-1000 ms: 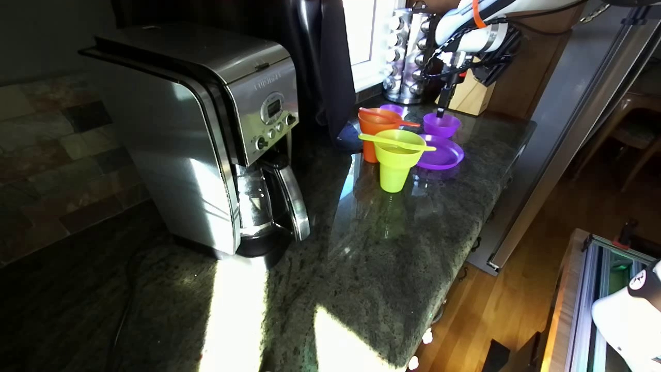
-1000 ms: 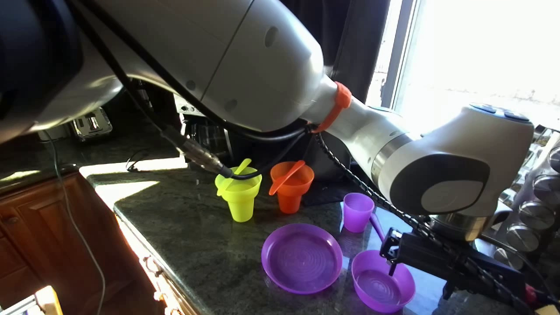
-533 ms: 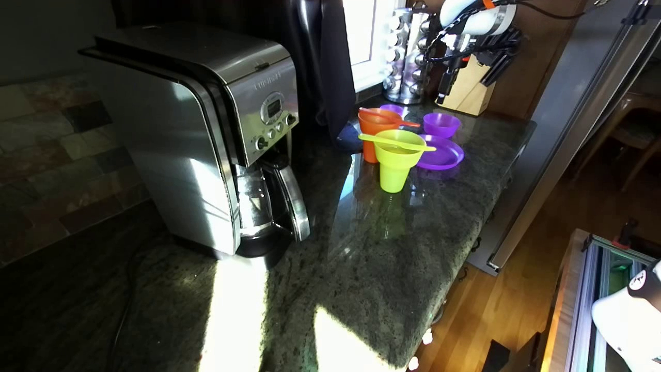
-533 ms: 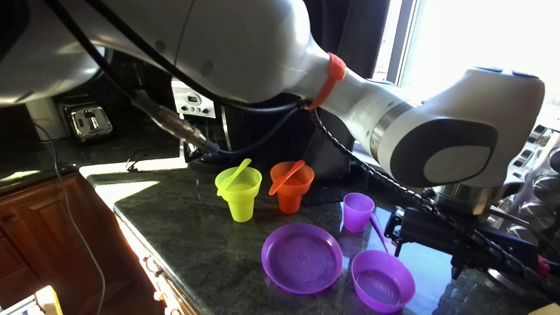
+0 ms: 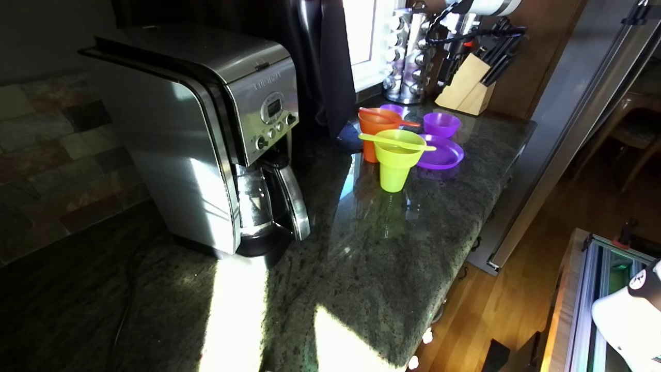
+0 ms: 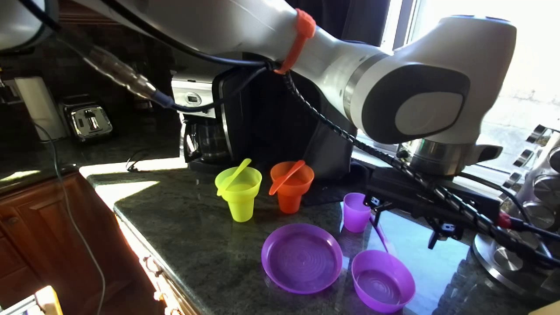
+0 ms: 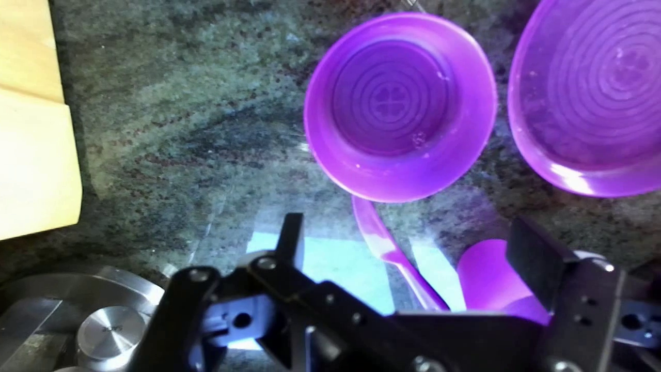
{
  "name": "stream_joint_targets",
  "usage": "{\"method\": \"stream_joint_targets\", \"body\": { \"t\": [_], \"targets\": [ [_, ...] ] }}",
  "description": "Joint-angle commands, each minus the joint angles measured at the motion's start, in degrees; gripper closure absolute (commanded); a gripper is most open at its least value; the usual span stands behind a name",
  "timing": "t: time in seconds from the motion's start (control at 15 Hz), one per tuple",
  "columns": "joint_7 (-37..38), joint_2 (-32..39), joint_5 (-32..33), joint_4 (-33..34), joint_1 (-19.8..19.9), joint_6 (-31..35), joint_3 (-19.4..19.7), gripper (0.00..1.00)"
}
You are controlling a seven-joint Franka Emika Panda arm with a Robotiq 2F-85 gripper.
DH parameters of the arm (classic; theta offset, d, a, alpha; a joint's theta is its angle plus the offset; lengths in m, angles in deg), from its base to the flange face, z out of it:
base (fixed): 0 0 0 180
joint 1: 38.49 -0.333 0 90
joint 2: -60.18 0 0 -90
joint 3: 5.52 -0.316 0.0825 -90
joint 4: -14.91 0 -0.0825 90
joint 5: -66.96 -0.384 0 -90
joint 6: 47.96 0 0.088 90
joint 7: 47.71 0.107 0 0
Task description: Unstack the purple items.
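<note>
The purple items stand apart on the dark counter. A round bowl [image 7: 392, 103] is beside a wide, shallow plate [image 7: 594, 93]; bowl [image 6: 378, 284] and plate [image 6: 302, 258] also show in both exterior views. Behind them is a purple cup [image 6: 356, 213], partly covered by a finger in the wrist view. A purple utensil [image 7: 387, 253] lies between cup and bowl, its near end reaching the bowl's rim. My gripper [image 7: 410, 232] hangs above the utensil and cup, fingers wide open, nothing held; in an exterior view the gripper [image 6: 407, 227] is raised beyond the bowl.
A yellow-green cup [image 6: 240, 197] and an orange cup [image 6: 291, 188], each with a utensil across its top, stand nearby. A metal spice rack [image 5: 405, 57] and a wooden knife block [image 5: 467, 88] stand at the back. A coffee maker [image 5: 206, 129] is farther along the counter.
My gripper has risen from over the bowl and drawn back past its rim toward the utensil and the window side. The purple items have not moved.
</note>
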Motion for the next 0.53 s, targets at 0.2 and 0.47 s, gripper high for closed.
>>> {"method": "stream_joint_targets", "body": {
  "t": [0.2, 0.47],
  "targets": [
    [2.47, -10.08, 1.15, -11.18, -3.23, -0.02, 0.53, 0.0],
    [3.48, -13.95, 1.22, -15.04, -4.33, 0.24, 1.1, 0.0]
  ]
}}
